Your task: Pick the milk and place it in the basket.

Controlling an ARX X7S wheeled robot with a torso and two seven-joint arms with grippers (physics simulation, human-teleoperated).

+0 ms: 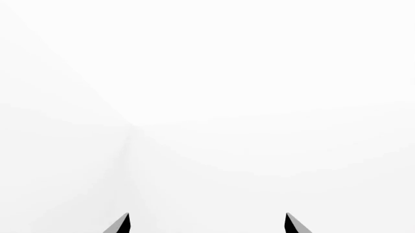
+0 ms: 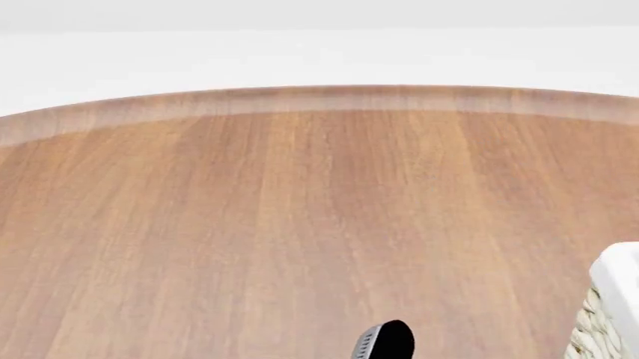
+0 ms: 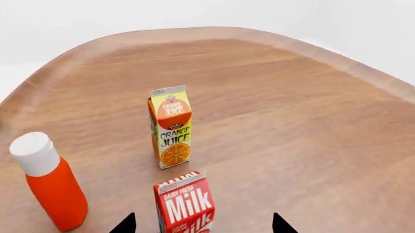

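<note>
On my right wrist feed I count three containers standing upright on the wooden table [image 3: 292, 121]: one milk [image 3: 185, 204] carton, one orange juice carton [image 3: 171, 126], and one orange bottle [image 3: 52, 183] with a white cap. Taking the milk as my landmark, the juice carton stands just beyond it, apart from it, and the bottle stands off to one side of it, also apart. The milk sits closest to the right gripper [image 3: 203, 225], between its two dark fingertips, which are spread wide with a gap on either side of the carton; neither tip touches it.

The left gripper [image 1: 207, 224] shows two dark tips held apart with nothing between them, against plain white background.

From the head feed I see one basket [image 2: 611, 314], only its corner with the white liner over woven wicker, at the table's near right edge. The milk does not show there, so I cannot place the basket relative to it.
</note>
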